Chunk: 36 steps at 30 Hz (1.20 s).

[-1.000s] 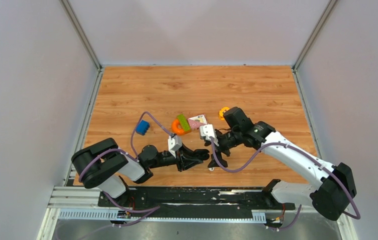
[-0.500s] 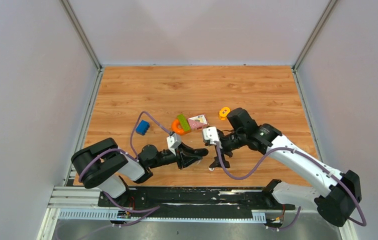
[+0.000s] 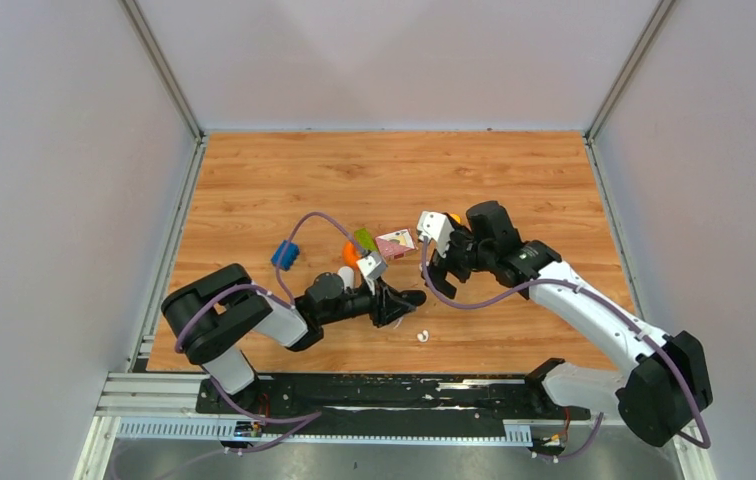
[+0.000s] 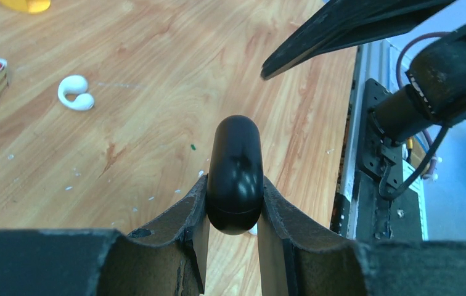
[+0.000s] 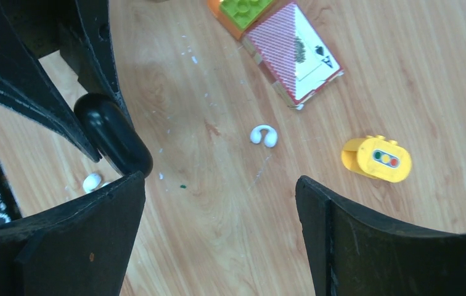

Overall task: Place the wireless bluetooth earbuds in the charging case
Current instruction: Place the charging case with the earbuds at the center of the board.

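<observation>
**Held ready for loading**

Top view: the left gripper point(image 3: 404, 298) and right gripper point(image 3: 436, 262) sit close together, with a white bud point(image 3: 421, 336) loose nearby.
Left wrist: its jaws pinch the black case point(image 4: 235, 176), probably to steady it.
Right wrist: its jaws gape empty above another bud point(image 5: 264, 135), seemingly to pick it up.

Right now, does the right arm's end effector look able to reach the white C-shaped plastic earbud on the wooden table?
Probably yes. The right end effector is open above the white C-shaped plastic earbud, which lies uncovered; the red playing-card box lies apart from it.
</observation>
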{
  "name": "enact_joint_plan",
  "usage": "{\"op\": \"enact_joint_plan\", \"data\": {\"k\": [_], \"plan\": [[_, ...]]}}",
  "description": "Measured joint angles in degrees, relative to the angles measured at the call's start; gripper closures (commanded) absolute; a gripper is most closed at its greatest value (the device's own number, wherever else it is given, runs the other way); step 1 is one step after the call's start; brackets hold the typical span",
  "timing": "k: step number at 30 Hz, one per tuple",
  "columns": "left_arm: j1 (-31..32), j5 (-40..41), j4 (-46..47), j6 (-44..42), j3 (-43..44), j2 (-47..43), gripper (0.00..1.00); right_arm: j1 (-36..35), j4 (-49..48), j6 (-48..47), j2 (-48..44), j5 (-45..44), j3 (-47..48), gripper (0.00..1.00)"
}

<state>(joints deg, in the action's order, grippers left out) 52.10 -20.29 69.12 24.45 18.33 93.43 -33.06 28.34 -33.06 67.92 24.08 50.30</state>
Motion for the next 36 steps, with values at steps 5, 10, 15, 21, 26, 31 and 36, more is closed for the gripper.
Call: {"op": "enact_joint_plan", "data": {"k": [5,10,15,21,26,31,36], "plan": [[0.0,4.4,-4.5,7.8,2.5,1.7,0.92,-0.1,-3.4,1.3,-2.6,-6.5,-1.3,0.07],[0.0,7.1,-11.1,15.5,12.5,6.8,0.88,2.2,-6.6,3.1,-8.3,-14.0,-2.7,0.07],[-0.1,6.0,-15.0,21.4,23.0,14.4,0.87,5.4,-9.4,4.6,-12.4,-18.3,-2.7,0.07],[-0.1,4.1,-18.4,29.2,31.0,22.2,0.85,5.6,-10.7,4.7,-12.9,-20.3,-2.9,0.07],[0.0,3.8,-23.5,32.9,34.3,23.9,0.77,5.8,-11.1,4.7,-13.0,-20.6,-3.9,0.07],[0.0,1.6,-27.3,36.5,38.9,26.0,0.72,5.8,-11.4,4.7,-13.1,-20.6,-4.0,0.07],[0.0,1.2,-32.1,38.3,39.2,26.5,0.65,5.9,-11.5,4.7,-13.3,-20.6,-4.0,0.07]]}}
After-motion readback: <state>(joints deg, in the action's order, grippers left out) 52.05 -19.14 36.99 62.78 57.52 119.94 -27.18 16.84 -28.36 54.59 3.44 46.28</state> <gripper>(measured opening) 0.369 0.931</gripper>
